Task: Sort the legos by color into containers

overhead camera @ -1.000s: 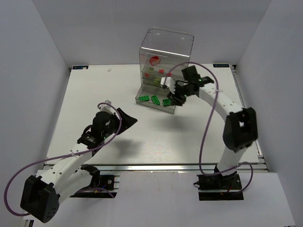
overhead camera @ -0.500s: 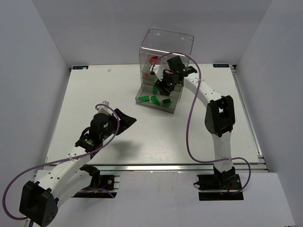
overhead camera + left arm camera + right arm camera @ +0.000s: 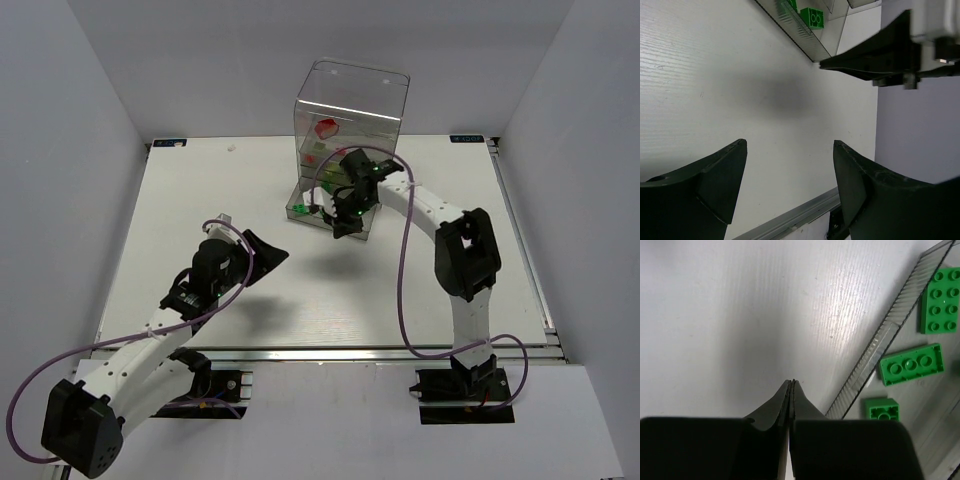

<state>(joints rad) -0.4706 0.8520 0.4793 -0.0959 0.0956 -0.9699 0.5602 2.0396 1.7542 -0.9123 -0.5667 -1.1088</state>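
Three green legos [image 3: 911,365] sit in the bottom drawer [image 3: 867,371], just by the right end effector [image 3: 791,383], which is pinched shut and empty. The left end effector [image 3: 790,150] gapes wide, way farther off.

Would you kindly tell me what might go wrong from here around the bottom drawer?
1. The right gripper is shut on nothing beside the ribbed lip of the bottom drawer; a low move could catch the lip and shove the clear container.
2. Such a jolt might scatter the green bricks lying loose in that open drawer.
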